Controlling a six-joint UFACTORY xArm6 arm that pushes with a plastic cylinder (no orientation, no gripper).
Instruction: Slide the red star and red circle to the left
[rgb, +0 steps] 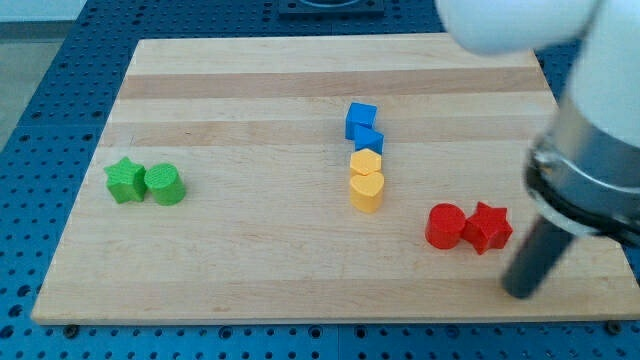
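Observation:
The red circle (444, 226) and the red star (487, 227) sit side by side, touching, at the lower right of the wooden board (250, 120). The circle is on the left of the star. My tip (520, 291) is the lower end of the dark rod, below and to the right of the red star, with a small gap between them. It touches no block.
A blue cube (361, 119) and a second blue block (369, 140) stand in a column above a yellow hexagon (367, 163) and a yellow heart (366, 190) at mid-board. A green star (125, 180) and a green cylinder (164, 184) sit at the left. The arm's white body fills the upper right.

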